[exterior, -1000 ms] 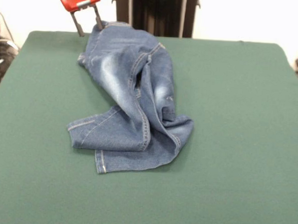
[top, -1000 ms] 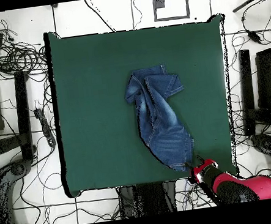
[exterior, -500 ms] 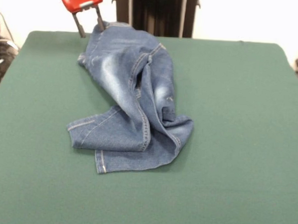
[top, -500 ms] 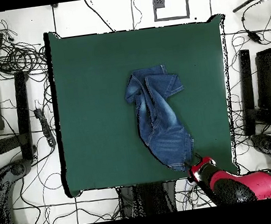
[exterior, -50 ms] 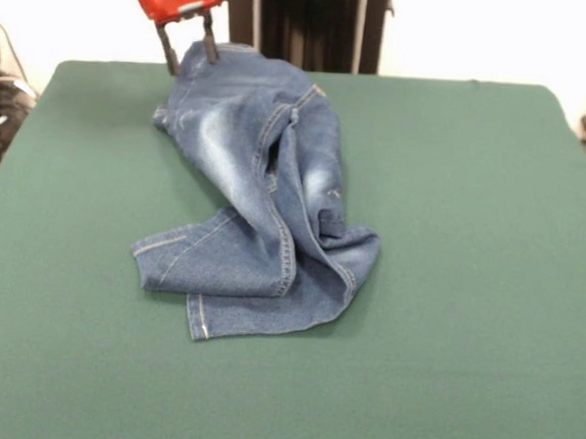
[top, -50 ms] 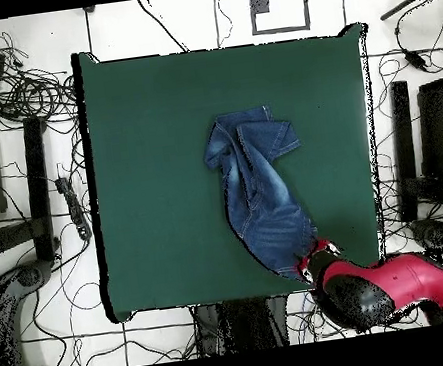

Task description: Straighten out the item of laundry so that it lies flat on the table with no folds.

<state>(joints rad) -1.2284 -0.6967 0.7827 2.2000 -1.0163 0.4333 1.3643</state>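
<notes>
The item of laundry (exterior, -50 ms: 265,198), a pair of blue denim jeans with faded whitish patches, lies crumpled on the green table (exterior, -50 ms: 469,239). Its waist is at the far edge and its legs are folded over each other toward the near side. My gripper (exterior, -50 ms: 189,57) hangs open at the far left end of the waistband. One finger (exterior, -50 ms: 211,48) is over the denim edge, the other just off it to the left. Nothing is held. From overhead the jeans (top, -50 ms: 262,191) stretch from the table's (top, -50 ms: 152,160) middle to its bottom edge, where the gripper (top, -50 ms: 311,258) sits at their lower tip.
Tangled cables (top, -50 ms: 21,86) and dark stands (top, -50 ms: 419,155) surround the table on the floor. A black column (exterior, -50 ms: 308,24) stands behind the far edge. Broad green surface lies on both sides of the jeans.
The gripper has shifted rightward in the front view and now overlaps the jeans' waistband edge. The jeans have not moved.
</notes>
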